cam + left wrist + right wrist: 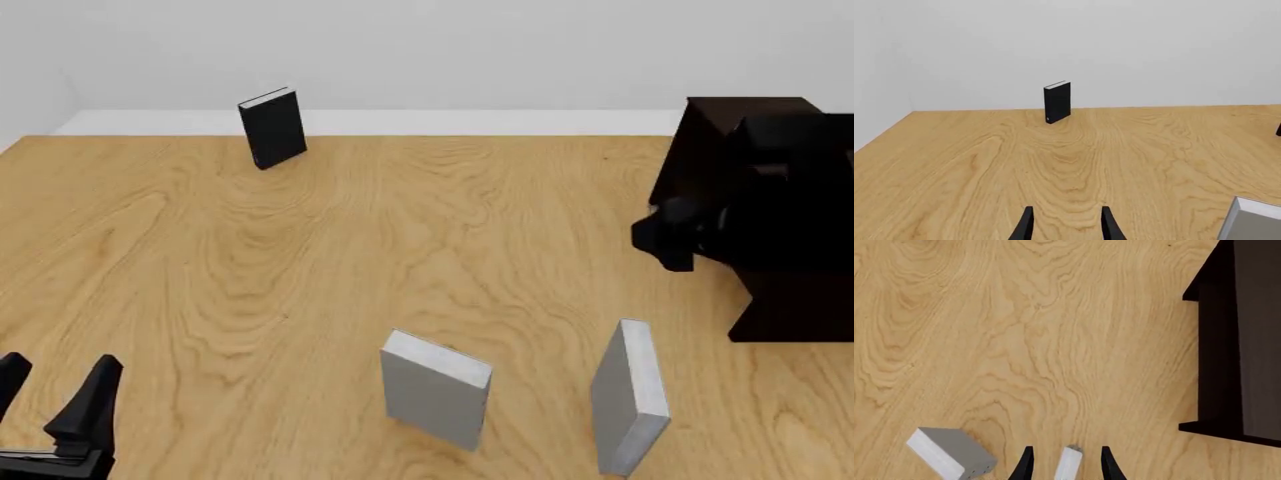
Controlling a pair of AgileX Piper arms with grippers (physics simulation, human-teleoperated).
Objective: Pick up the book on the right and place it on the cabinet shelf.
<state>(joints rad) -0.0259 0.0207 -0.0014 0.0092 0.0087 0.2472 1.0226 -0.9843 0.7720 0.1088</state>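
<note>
My left end effector [54,395] sits at the lower left of the frame, fingers apart and holding nothing. The book [629,395] stands upright at the lower right, just beside the broader grey book [435,388] at lower centre. The black book [272,127] stands at the upper left. The dark cabinet [774,300] fills the right edge of the worktop [441,230], my right arm [687,232] dark against it.

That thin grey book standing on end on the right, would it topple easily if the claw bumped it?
Probably. The book stands upright on a narrow edge, tall and slim, so a sideways nudge would likely tip it. Its hard cover looks stiff, so it should not flop when lifted. The plain smooth faces might slip in a light pinch. The right claw is still above its top edge, open.
</note>
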